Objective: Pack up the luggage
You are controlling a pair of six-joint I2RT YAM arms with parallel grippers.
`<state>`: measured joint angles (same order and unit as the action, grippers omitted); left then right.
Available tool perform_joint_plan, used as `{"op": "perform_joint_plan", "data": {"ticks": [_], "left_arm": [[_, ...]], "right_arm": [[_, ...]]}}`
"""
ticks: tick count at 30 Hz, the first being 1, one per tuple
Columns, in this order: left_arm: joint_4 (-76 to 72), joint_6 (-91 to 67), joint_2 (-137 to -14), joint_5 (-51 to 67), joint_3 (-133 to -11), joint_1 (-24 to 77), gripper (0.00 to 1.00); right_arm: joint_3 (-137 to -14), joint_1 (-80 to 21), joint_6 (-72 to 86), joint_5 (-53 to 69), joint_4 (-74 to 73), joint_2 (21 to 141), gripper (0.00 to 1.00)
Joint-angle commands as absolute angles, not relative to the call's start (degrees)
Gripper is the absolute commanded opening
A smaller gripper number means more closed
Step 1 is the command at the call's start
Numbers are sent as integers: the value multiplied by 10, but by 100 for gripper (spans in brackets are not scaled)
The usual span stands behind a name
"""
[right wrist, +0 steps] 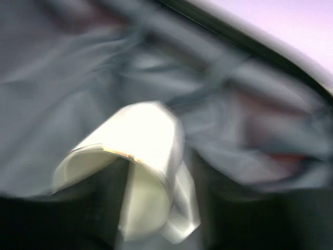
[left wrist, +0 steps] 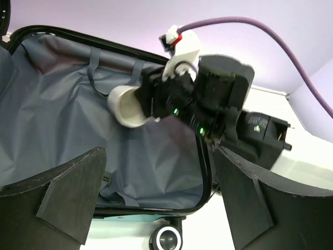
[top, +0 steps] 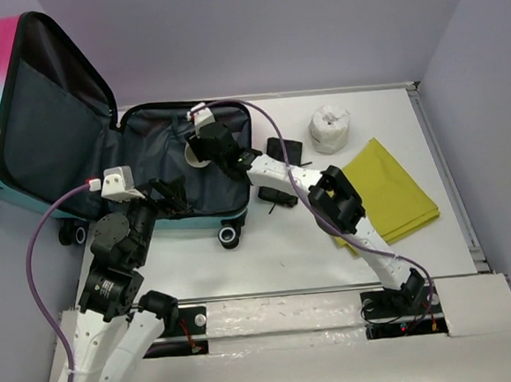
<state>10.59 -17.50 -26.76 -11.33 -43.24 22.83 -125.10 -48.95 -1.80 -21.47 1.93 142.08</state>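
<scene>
The luggage (top: 18,103) lies open at the left, pink-to-teal lid up, dark grey lining (top: 160,154) showing. My right gripper (top: 201,151) is over the open half, opening to let go of a white mug (top: 194,154). In the left wrist view the mug (left wrist: 127,107) is sideways at the right gripper (left wrist: 151,101) above the lining (left wrist: 62,130). The right wrist view is blurred; the mug (right wrist: 140,151) fills it, one finger inside its rim. My left gripper (top: 172,196) is open and empty by the suitcase's near edge; its fingers (left wrist: 67,192) frame a suitcase wheel (left wrist: 167,238).
A yellow folded cloth (top: 393,193) lies at the right. A white roll of paper (top: 330,128) stands at the back right. A black object (top: 281,150) lies beside the suitcase, also in the left wrist view (left wrist: 263,130). Walls enclose the table.
</scene>
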Motion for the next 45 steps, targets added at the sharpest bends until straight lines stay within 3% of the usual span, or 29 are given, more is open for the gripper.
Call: {"op": "perform_joint_plan", "data": {"ticks": [1,7,12,16,19,23,27,32,34,35,37,45], "left_arm": [[86,-176,-263,-121,-452,233,95],[83,-176,-262,-108,-448,236,95],[80,-176,-261,-96,-444,236,95],[76,-176,-263,-82,-441,237,95],[74,-176,-264,-76,-440,237,96],[72,-177,-265,-69,-438,236,96],[72,-175,-265,-70,-436,236,95],[71,-176,-263,-68,-436,236,95],[72,-175,-263,-66,-436,236,96],[71,-175,-263,-66,-436,236,96],[72,-175,-263,-65,-436,236,95],[70,-176,-262,-63,-437,236,96]], "right_arm": [[-1165,-520,-1,-224,113,1325,68],[-1000,-520,17,-214,103,1169,69],[-811,-408,167,-141,6,1002,68],[-734,-335,221,-105,-81,976,70],[-701,-309,243,-77,-84,983,81],[-707,-304,251,-68,-84,1034,82],[-720,-298,279,-68,-83,1088,70],[-706,-298,309,-77,-72,1125,66],[-690,-298,316,-70,-55,1127,30],[-685,-298,318,-69,-50,1124,19],[-668,-298,316,-73,-34,1102,7],[-637,-323,266,-87,-7,892,7]]}}
